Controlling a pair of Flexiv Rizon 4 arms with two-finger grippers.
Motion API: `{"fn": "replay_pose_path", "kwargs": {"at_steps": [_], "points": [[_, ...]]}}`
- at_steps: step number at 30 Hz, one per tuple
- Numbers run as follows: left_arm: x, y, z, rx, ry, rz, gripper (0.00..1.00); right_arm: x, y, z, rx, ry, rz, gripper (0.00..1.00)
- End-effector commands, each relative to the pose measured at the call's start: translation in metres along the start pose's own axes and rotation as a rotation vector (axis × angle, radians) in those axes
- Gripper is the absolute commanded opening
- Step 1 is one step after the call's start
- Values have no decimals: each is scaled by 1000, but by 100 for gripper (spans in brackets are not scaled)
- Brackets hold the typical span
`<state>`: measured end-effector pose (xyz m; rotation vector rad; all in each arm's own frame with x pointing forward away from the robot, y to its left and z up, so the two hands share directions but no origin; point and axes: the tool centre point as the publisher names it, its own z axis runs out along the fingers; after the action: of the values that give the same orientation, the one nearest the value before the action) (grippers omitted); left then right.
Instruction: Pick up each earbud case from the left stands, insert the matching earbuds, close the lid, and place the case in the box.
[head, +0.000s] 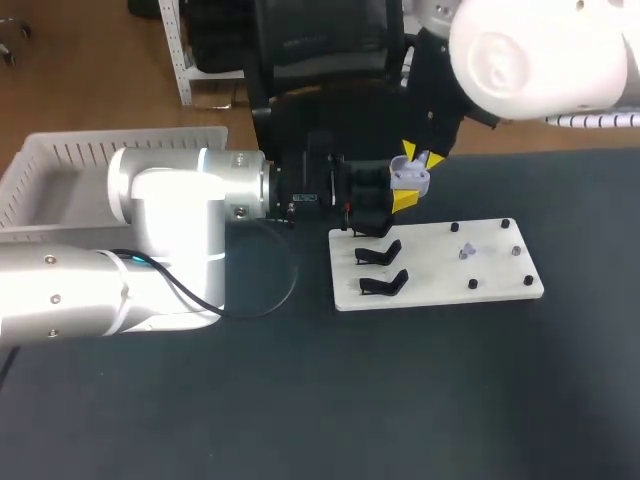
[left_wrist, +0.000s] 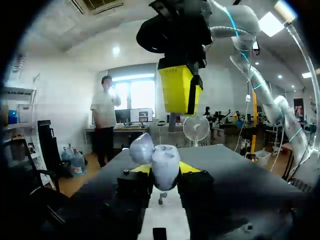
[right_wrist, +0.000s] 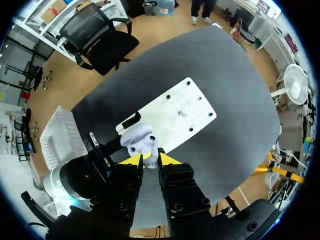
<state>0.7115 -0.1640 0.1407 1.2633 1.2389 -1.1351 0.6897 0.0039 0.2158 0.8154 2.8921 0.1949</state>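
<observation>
Now, on the desk (head: 400, 400) the white board (head: 440, 282) has three bare black stands (head: 378, 252). Just past them, the left pincer (left_wrist: 165, 169) holds the earbud case (left_wrist: 165, 159), its lid (left_wrist: 141, 147) open. The right pincer (right_wrist: 150, 160) hangs right over it; it seems to hold an earbud. I think filling is the step now. Shutting the lid and going to the box (head: 60, 165) are left.

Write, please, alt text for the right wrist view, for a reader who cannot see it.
An open pale earbud case, held by the left gripper, sits just ahead of the right gripper over a dark table. Beyond the case lies a white board, and a white box stands near the left arm.
</observation>
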Motion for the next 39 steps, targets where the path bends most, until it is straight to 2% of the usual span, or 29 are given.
{"fn": "replay_pose_path", "kwargs": {"at_steps": [1,39], "points": [[1,-2,0,-8,-6,5,0,0,0,4,0,0,2,0],[1,-2,0,-8,-6,5,0,-5,2,13,-2,-18,14,0]]}}
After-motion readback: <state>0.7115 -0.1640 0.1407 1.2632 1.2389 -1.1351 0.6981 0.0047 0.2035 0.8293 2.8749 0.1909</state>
